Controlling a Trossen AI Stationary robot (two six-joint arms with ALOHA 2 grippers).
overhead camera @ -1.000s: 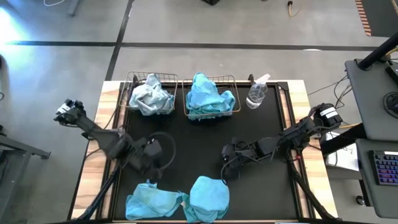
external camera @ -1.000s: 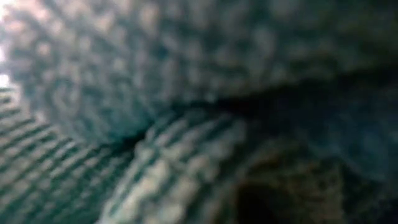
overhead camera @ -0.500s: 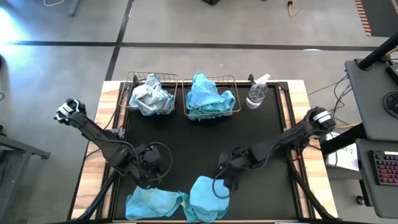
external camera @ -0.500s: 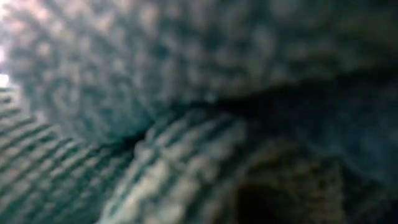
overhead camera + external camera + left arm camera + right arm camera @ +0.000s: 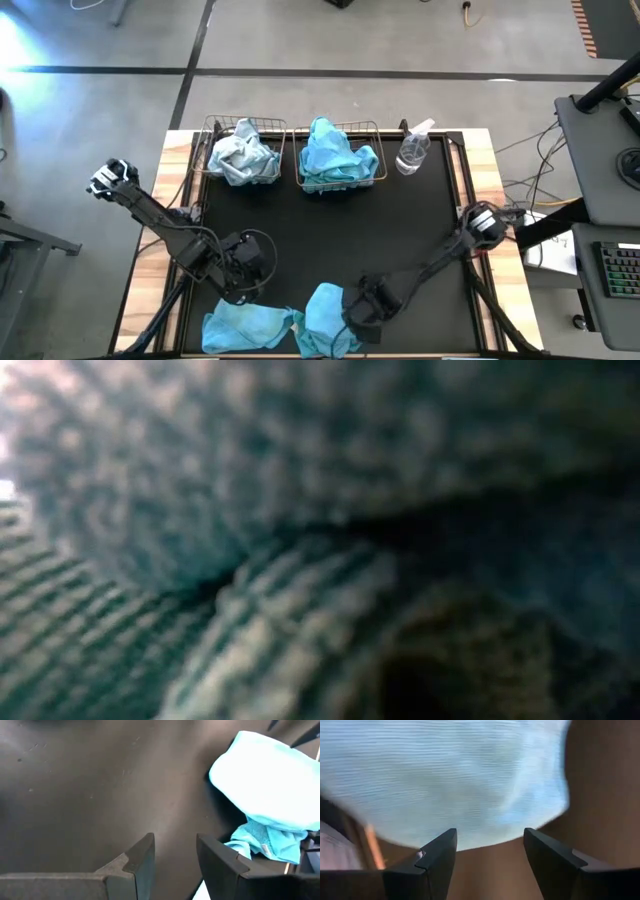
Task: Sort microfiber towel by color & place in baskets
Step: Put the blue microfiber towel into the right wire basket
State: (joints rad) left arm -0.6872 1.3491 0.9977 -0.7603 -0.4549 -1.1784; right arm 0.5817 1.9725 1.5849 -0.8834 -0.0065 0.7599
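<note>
1. Black table [image 5: 330,230] takes up the lower middle of the high view.
2. Two wire baskets sit side by side at the far edge: the left basket [image 5: 212,135] has a pale towel [image 5: 240,153] in it, the right basket [image 5: 372,132] a turquoise towel [image 5: 335,152].
3. Two more turquoise towels lie at the near edge, touching: left one [image 5: 240,325], right one [image 5: 322,315].
4. Right gripper [image 5: 360,318] is down at the right one's edge, jaws spread wide, nothing pinched.
5. Left gripper [image 5: 250,285] hangs just behind the left one, jaws apart, empty.
6. Spray bottle [image 5: 412,150] stands just right of the baskets.
</note>
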